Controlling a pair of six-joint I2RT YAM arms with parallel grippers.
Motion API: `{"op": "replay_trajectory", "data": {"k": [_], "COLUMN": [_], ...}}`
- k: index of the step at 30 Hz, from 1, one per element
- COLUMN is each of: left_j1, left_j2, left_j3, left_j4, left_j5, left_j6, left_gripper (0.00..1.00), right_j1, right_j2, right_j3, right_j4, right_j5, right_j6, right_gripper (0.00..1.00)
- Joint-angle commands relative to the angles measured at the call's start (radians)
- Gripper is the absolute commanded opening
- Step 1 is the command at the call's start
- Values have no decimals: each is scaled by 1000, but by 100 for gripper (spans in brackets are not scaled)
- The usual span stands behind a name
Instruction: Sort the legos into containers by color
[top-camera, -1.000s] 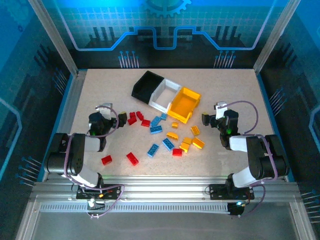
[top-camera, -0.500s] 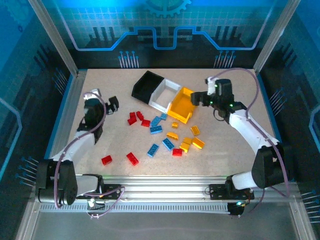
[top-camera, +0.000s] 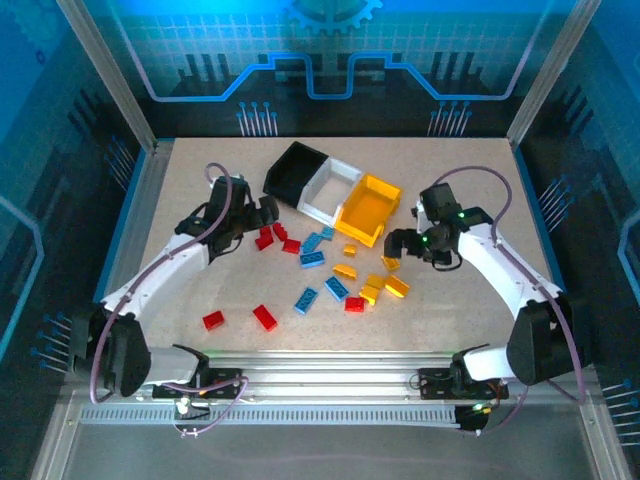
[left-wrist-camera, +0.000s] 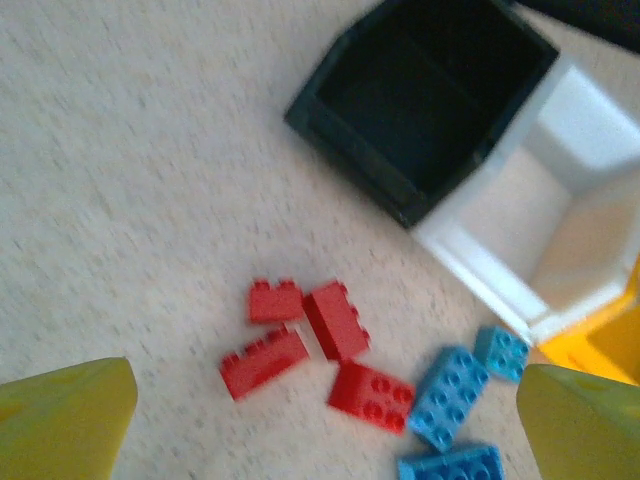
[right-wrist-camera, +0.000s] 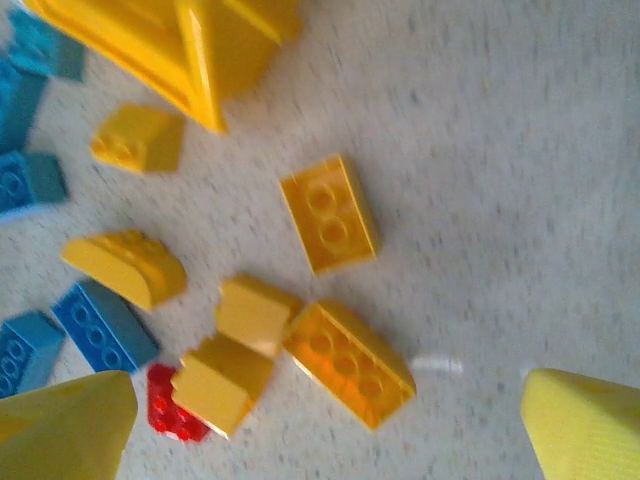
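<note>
1. Three bins sit joined in a row at the back of the table (top-camera: 190, 165): the black bin (top-camera: 298, 172), the white bin (top-camera: 335, 190) and the yellow bin (top-camera: 368, 210). You can see no brick in any of them, so the sorting has hardly begun.
2. The legos lie loose in front of the bins. Most red bricks (left-wrist-camera: 335, 320) are on the left, the blue bricks (left-wrist-camera: 448, 395) in the middle and the yellow bricks (top-camera: 372, 290) on the right. Two more red ones (top-camera: 264, 317) lie nearer to you.
3. Your left claw (top-camera: 262, 214) is spread wide and holds nothing. It hangs over the red bunch, near the black bin.
4. Your right claw (top-camera: 408, 248) is spread wide too, with nothing in it. It hangs over the yellow bricks.
5. Each brick looks light, hard and smooth (so it may slide away or pop out of a weak pinch). Squeeze the two flat sides, not the bumpy top.
6. Some red bricks touch each other, so a finger may bump a neighbour. The flat yellow brick (right-wrist-camera: 328, 213) has room all around it, so it looks like an easy first pick.
</note>
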Motion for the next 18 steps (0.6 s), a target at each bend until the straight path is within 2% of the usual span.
{"op": "replay_trajectory", "data": {"k": [1, 8, 11, 18], "left_j1": [-21, -105, -111, -111], "left_j2": [55, 125, 131, 109], "left_j3": [56, 117, 116, 123], "left_j4": [-94, -153, -146, -179], "left_j5": [107, 135, 175, 188], "left_j6": [-85, -59, -35, 11], "left_gripper": [99, 99, 99, 99], "right_j1": [21, 82, 104, 133], "right_j2": [-8, 75, 140, 286], "right_j3": [-47, -62, -24, 83], "right_j4": [-64, -12, 4, 13], "right_j5": [7, 46, 54, 132], "right_j6": [80, 81, 58, 33], "right_gripper": [99, 92, 86, 79]}}
